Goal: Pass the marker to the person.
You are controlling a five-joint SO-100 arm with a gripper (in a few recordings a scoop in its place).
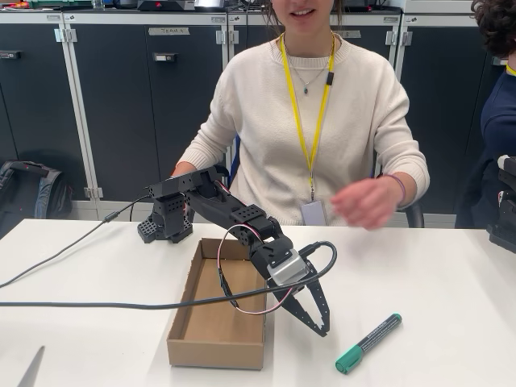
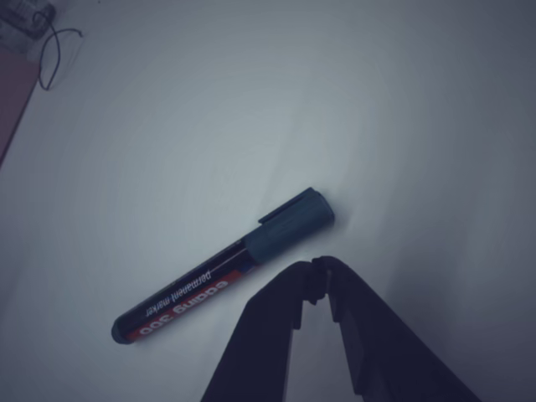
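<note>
The marker [image 1: 368,343] lies flat on the white table, dark barrel with a white label and a teal-green cap pointing toward the front. My gripper [image 1: 322,329] hangs just left of it, tips near the table, shut with nothing between the fingers. In the wrist view the marker [image 2: 222,268] lies diagonally just beyond the gripper [image 2: 321,264], whose tips meet close to the cap. The person [image 1: 310,121] in a cream sweater and yellow lanyard sits behind the table, one hand [image 1: 367,201] raised above the far edge.
An open cardboard tray [image 1: 219,347] stands left of the gripper, under the arm. A black cable [image 1: 121,305] runs across the table from the left. Another person [image 1: 498,89] in dark blue sits at the right edge. Dark cabinets stand behind.
</note>
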